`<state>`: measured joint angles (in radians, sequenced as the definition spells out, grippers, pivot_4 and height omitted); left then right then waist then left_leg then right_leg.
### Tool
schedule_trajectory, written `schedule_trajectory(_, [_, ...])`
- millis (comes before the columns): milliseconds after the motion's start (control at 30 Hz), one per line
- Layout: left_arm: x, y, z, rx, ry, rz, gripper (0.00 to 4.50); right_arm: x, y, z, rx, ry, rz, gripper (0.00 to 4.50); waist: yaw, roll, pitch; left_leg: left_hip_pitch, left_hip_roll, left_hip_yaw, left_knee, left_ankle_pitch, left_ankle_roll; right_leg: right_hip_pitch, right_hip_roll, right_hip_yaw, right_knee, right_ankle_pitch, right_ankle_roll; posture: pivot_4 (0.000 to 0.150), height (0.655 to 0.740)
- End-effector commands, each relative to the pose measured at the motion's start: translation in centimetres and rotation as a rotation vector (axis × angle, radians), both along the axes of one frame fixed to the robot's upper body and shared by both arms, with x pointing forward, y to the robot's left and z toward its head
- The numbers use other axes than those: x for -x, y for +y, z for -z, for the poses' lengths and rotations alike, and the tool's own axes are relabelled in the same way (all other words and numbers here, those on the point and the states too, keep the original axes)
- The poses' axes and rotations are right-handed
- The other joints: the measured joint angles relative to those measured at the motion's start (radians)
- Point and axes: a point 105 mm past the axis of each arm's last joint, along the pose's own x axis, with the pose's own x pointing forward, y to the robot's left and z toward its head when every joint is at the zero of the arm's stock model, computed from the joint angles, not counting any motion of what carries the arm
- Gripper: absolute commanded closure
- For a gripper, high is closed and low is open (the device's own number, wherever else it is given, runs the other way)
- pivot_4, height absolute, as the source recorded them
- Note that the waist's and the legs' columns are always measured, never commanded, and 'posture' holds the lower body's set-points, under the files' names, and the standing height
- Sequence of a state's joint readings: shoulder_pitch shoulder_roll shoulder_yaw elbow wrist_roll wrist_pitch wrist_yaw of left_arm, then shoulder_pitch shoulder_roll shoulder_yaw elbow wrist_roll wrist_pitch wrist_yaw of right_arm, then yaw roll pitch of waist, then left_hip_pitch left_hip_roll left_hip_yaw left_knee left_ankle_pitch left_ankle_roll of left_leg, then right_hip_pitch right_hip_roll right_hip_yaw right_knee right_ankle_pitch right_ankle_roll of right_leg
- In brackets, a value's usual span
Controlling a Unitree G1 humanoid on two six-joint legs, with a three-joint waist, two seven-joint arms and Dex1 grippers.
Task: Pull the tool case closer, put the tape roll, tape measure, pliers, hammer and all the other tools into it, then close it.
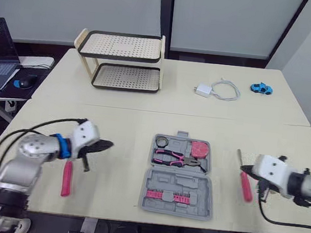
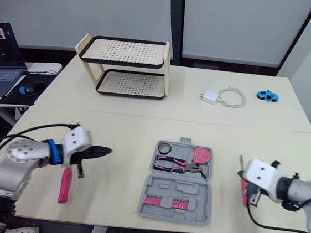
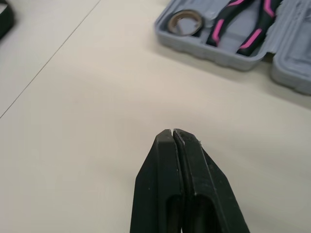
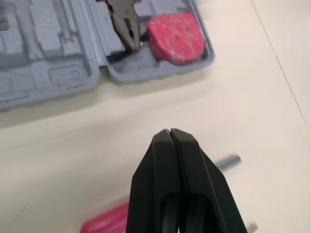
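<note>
Tabletop (image 1: 126, 127) carries open tool case (image 1: 177, 181), centre front; inside: pliers (image 1: 177, 159), tape measure (image 1: 199, 149), tape roll (image 1: 161, 141). Left end effector (image 1: 108, 144), right end effector (image 4: 169, 132) flank case, both clenched, empty. Pink-handled tool (image 1: 67, 178), screwdriver (image 1: 245, 189) lie outside.

The left arm (image 1: 32, 151) is silver-grey, apparently metal, with a blue band (image 1: 58, 144) at the wrist and a white housing (image 1: 85, 134). A black cable (image 1: 29, 127) loops over it. The right arm (image 1: 309, 187) is alike, with a second cable (image 1: 262, 206) beneath. The fingers (image 3: 163, 189) are black, smooth and tapered.
</note>
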<state>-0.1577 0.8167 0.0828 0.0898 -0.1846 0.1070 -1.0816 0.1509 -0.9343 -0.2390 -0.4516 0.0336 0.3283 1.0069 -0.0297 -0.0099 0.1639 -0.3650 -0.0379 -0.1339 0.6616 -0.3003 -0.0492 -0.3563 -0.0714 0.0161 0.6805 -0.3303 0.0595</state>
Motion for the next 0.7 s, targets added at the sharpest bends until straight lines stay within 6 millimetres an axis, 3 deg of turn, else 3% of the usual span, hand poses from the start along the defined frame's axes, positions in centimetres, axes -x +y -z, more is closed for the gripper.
schedule_trajectory(33, [0.4,3.8,-1.7,0.01,-0.03,-0.119,4.49,0.7,-2.1,-2.7,0.021,-0.081,0.024,4.5,0.001,0.0,0.0,0.0,0.0,0.0,0.0,0.0,0.0,0.0,0.0,0.0,0.0,0.0,0.0,0.15,0.74])
schedule_trajectory(300, [2.7,12.0,-2.0,0.072,-0.002,-0.465,4.49,3.5,-8.3,-3.6,0.084,-0.033,0.159,4.5,0.0,-0.001,0.001,0.001,0.0,0.0,0.0,0.0,0.0,0.002,0.0,0.0,0.0,0.0,0.0,0.15,0.74])
schedule_trajectory(367, [4.0,14.3,-1.6,0.073,0.023,-0.553,4.12,4.1,-9.6,-3.6,0.078,-0.007,0.194,4.5,-0.002,-0.001,0.001,0.001,0.0,0.0,-0.001,0.0,0.001,0.002,0.0,0.0,0.0,0.0,0.0,0.15,0.74])
schedule_trajectory(467, [5.8,17.0,-0.8,0.087,0.066,-0.664,3.31,4.7,-10.7,-3.6,0.035,0.016,0.224,3.87,-0.004,-0.001,0.002,0.002,0.0,0.001,-0.001,-0.001,0.001,0.001,0.0,0.0,-0.001,0.0,0.0,0.15,0.74])
schedule_trajectory(533, [6.9,18.4,-0.3,0.095,0.085,-0.733,2.67,5.0,-10.9,-3.6,0.03,0.028,0.224,3.19,-0.002,-0.001,0.002,0.002,0.001,0.001,-0.001,-0.001,0.001,0.002,0.0,0.0,-0.001,0.0,0.0,0.15,0.74])
schedule_trajectory(700, [8.9,19.7,0.8,0.104,0.12,-0.804,1.04,5.5,-10.7,-3.8,-0.005,0.065,0.225,1.43,-0.001,-0.002,0.002,0.002,0.002,0.001,-0.001,-0.001,0.001,0.002,0.0,0.0,-0.001,0.0,0.0,0.15,0.74])
